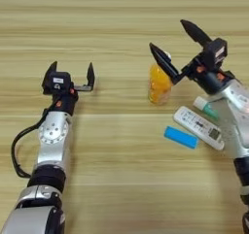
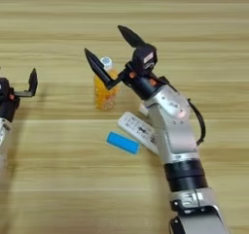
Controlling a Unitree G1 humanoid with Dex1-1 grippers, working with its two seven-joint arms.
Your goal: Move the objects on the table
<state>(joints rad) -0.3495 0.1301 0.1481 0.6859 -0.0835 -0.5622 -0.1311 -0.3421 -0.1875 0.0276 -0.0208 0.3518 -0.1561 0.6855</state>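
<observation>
Right gripper (image 2: 113,49) hangs upper centre-right of the frame, fingers spread wide, holding nothing. Bottle (image 2: 105,90) stands upright on the surface (image 2: 58,179) just below and between the fingertips, apparently free of both. Remote (image 2: 138,130) and blue block (image 2: 123,142) lie just lower right of the bottle; tube (image 1: 206,108) is mostly hidden under the right arm. Red cube not visible. Left gripper (image 1: 71,74) at mid-left, fingers spread, empty, idle.

Risk: bottle is tall and narrow, and the near finger hangs close over its cap. Any sideways sweep could clip and topple it onto the remote. The forearm hangs above the remote and tube, so dropping it could shove them.
</observation>
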